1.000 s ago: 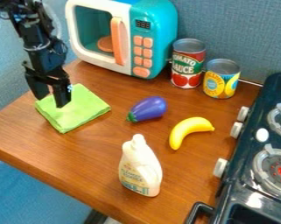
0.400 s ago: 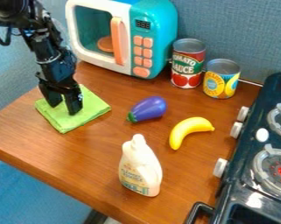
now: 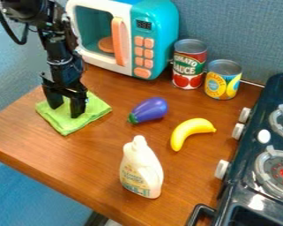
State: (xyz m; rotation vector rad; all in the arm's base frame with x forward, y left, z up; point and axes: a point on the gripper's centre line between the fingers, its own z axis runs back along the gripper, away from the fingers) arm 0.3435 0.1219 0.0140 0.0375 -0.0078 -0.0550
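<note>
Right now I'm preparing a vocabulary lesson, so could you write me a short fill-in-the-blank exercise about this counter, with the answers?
The gripper hangs down at a green ____.
A purple ____ lies beside the yellow banana.
A white ____ stands upright, nearest the camera.
To the right of the microwave stand ____ cans.

Missing words: cloth; eggplant; bottle; two.

On the surface (image 3: 96, 163), the eggplant (image 3: 149, 110) lies between the cloth (image 3: 70, 123) and the banana (image 3: 189, 131). The bottle (image 3: 142, 170) stands before them. Behind are the microwave (image 3: 158, 39) and two cans (image 3: 189, 66).
</note>
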